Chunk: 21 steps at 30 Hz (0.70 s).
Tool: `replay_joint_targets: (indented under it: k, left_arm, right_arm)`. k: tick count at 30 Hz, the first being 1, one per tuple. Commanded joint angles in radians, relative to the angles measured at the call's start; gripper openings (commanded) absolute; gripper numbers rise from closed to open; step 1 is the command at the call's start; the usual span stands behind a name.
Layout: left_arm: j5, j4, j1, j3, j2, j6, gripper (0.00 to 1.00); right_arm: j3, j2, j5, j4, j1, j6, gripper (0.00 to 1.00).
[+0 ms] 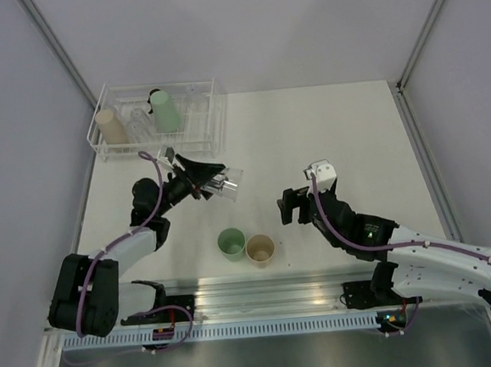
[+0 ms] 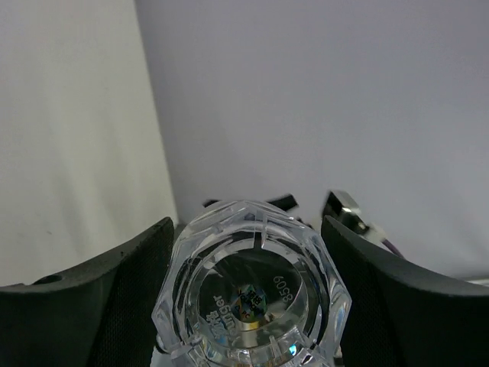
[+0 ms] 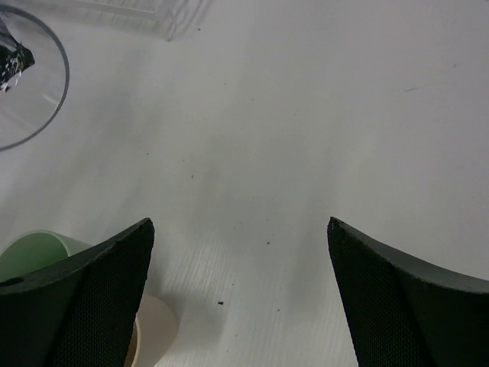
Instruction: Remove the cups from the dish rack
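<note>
My left gripper (image 1: 218,182) is shut on a clear plastic cup (image 1: 228,185), held on its side above the table, mouth to the right; the left wrist view shows its faceted base (image 2: 252,294) between my fingers. The white wire dish rack (image 1: 218,126) at the back left holds a tan cup (image 1: 109,126), a mint green cup (image 1: 166,110) and clear cups (image 1: 141,121). A mint green cup (image 1: 231,243) and a tan cup (image 1: 260,249) stand upright on the table in front. My right gripper (image 1: 286,206) is open and empty, right of them; the right wrist view shows both cups (image 3: 34,248) by its left finger.
The white table (image 1: 335,134) ends at grey walls on the left, back and right. A metal rail (image 1: 262,288) runs along the near edge by the arm bases. The rim of the held clear cup (image 3: 30,115) shows at the upper left of the right wrist view.
</note>
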Motion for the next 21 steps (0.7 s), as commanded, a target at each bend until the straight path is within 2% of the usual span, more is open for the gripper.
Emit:
replay_joint_targets:
  k: [1, 2, 3, 10, 21]
  left_arm:
    - [0.157, 0.811, -0.009, -0.057, 0.031, -0.419, 0.02]
    - [0.159, 0.831, -0.010, -0.086, 0.048, -0.491, 0.02]
    - [0.169, 0.833, -0.012, -0.094, 0.051, -0.486, 0.02]
    - [0.169, 0.829, -0.018, -0.159, 0.020, -0.452, 0.02]
    - [0.146, 0.831, -0.070, -0.190, 0.029, -0.452, 0.02]
  right_arm:
    - [-0.060, -0.031, -0.279, 0.303, -0.083, -0.087, 0.98]
    - [-0.074, -0.037, -0.322, 0.334, -0.093, -0.093, 0.98]
    - [-0.096, -0.040, -0.426, 0.397, -0.099, -0.112, 0.98]
    - [-0.112, 0.012, -0.701, 0.554, -0.143, -0.143, 0.98]
    - [-0.008, 0.205, -0.867, 0.725, -0.165, -0.130, 0.98]
